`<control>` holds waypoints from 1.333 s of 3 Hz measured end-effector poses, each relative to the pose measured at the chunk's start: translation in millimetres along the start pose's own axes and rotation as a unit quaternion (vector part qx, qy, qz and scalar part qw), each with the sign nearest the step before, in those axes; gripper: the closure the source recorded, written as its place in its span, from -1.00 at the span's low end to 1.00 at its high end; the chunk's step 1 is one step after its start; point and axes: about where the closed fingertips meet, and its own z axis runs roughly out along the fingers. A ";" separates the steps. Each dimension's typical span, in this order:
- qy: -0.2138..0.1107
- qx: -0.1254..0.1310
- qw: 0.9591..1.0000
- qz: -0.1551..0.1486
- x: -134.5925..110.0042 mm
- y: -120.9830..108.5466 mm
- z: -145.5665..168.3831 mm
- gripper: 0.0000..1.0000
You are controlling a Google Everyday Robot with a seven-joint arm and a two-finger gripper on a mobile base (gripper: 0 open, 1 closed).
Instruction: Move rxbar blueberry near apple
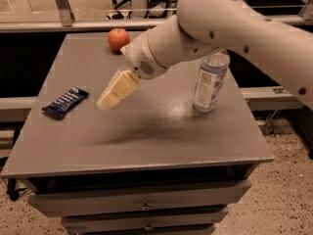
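Risk is posed by the bar point(65, 102) lying flat near the counter's point(146, 146) left edge, well apart from the apple point(118, 38): it could be pushed off rather than gripped by the pincer point(104, 102), hung over mid-counter, whose opening cannot be told.

Table point(146, 151) carries rxbar blueberry point(65, 102), apple point(118, 38), bottle point(210, 82); gripper point(108, 99) hovers above.
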 end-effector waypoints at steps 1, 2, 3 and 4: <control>-0.005 -0.002 1.000 0.006 -14.1 -14.2 38.6 -1.00; -0.002 -0.012 1.000 0.016 -24.4 -13.7 73.4 -1.00; 0.003 -0.026 0.999 0.022 -34.5 -5.4 105.6 -1.00; 0.014 -0.036 0.999 0.025 -37.6 1.8 132.1 -1.00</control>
